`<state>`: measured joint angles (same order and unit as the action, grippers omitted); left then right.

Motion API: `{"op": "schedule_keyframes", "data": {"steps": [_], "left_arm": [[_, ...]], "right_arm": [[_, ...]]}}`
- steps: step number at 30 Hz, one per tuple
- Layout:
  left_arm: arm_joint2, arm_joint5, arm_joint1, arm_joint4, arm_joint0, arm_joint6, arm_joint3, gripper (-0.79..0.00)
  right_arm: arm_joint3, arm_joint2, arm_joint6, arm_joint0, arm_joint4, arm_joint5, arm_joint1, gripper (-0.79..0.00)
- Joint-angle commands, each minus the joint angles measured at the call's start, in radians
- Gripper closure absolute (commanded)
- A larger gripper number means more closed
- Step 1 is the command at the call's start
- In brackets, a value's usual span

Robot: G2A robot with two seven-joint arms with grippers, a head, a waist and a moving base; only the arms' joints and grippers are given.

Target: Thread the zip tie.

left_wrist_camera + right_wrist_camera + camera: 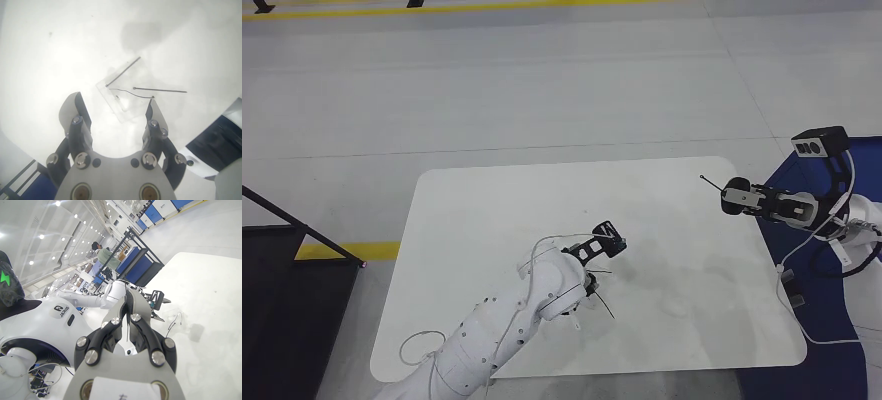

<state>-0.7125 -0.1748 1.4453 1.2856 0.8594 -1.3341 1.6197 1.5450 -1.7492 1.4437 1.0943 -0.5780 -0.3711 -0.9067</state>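
Hanging wide open and gripping nothing, the left gripper is hovering well above a clear plastic piece in the left wrist view. The piece is lying flat on the white worktop. Three loose black ties are lying around it: a straight tie is crossing one corner of the piece, a curved tie is running off its edge, and a second straight tie is resting partly on it. The spread jaws are probably standing ready to pick one up or to receive an offered end.

In the right wrist view, the right gripper is pinching a zip tie between fully closed fingers. The strap is running along the jaws and sticking out beyond the tips. The gripper is holding it in the air, well apart from the clear plastic piece, likely so that a free end is exposed for threading.

In the top view, the right gripper is sitting far from the clear plastic piece, at the worktop's edge. The held tie is pointing inward over the worktop. The left gripper is hanging over the loose ties.
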Motion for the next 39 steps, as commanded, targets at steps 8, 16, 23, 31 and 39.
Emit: {"op": "schedule_keyframes", "data": {"steps": [8,16,23,31,39], "left_arm": [[0.033,-0.095,0.003,-0.08,0.02,-0.03,0.04,-0.785],[0.048,-0.139,-0.017,0.123,0.067,0.047,0.145,-0.785],[0.04,-0.118,-0.021,0.207,0.079,0.083,0.139,-0.785],[0.04,-0.118,-0.021,0.207,0.079,0.083,0.139,-0.785],[0.136,-0.385,-0.021,0.39,0.025,0.094,0.138,-0.785]], "right_arm": [[0.0,0.0,0.0,0.0,0.0,0.0,0.0,0.0],[0.0,0.0,0.0,0.0,0.0,0.0,0.0,0.0],[0.0,0.0,0.0,0.0,0.0,0.0,0.0,0.0],[0.0,0.0,0.0,0.0,0.0,0.0,0.0,0.0],[0.0,0.0,0.0,0.0,0.0,0.0,0.0,0.0]]}}
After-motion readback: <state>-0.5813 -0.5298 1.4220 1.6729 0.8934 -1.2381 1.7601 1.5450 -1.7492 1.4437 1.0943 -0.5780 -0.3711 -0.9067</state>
